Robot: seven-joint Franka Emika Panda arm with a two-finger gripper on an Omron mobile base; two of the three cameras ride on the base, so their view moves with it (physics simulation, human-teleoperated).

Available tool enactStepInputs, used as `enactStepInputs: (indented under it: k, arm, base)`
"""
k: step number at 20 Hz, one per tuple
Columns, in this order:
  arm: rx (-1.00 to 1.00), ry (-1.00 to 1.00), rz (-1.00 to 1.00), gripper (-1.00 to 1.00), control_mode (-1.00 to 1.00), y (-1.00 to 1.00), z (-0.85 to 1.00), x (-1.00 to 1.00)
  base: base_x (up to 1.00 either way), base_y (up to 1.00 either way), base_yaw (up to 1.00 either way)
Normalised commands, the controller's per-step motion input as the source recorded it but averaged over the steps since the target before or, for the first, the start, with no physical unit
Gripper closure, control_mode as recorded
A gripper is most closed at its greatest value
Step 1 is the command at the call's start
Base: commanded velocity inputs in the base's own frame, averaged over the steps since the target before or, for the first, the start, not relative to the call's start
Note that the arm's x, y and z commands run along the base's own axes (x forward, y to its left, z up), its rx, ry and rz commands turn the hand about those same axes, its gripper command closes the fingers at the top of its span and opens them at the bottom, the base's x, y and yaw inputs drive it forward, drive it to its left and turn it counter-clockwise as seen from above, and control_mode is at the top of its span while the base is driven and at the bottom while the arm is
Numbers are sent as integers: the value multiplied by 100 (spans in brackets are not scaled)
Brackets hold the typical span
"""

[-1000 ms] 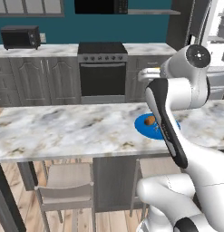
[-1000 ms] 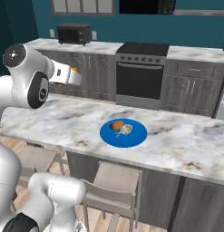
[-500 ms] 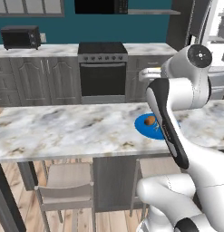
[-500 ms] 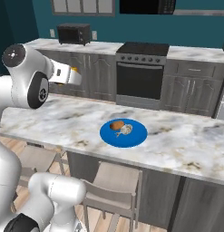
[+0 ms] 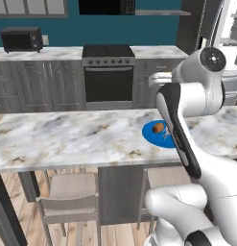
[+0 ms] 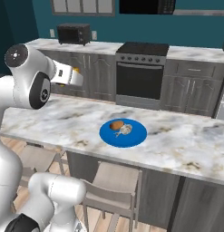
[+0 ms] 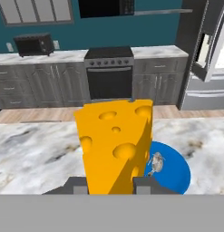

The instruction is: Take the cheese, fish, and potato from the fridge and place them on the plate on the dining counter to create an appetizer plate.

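A deep teal wall (image 5: pixel 57 24) runs across the back of this kitchen, and right in the middle sits a black stove (image 5: pixel 108 77) with a dark oven door. Dark grey cabinets (image 5: pixel 38 89) flank it on both sides under pale marble tops. Over on the left end of that back run, a black toaster oven (image 5: pixel 21 39) rests on the marble. Up high, light upper cabinets (image 7: pixel 36 10) and a dark hood (image 5: pixel 106 6) over the stove. Down below, warm wooden plank floor (image 5: pixel 67 230), with grey stools (image 5: pixel 67 206) spaced apart in front.
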Motion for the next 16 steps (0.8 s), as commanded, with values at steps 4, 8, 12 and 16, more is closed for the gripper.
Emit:
enactStepInputs:
  k: [4,8,12,16]
  arm:
    - [1,17,-3,100,-100,-63,-16,0]
    - [3,20,-5,100,-100,-77,-22,0]
    - [2,17,-8,100,-100,-68,-34,8]
    - [0,11,-18,100,-100,-59,-48,20]
  base:
    - [0,0,0]
    - [0,0,0]
    - [0,0,0]
    - [0,0,0]
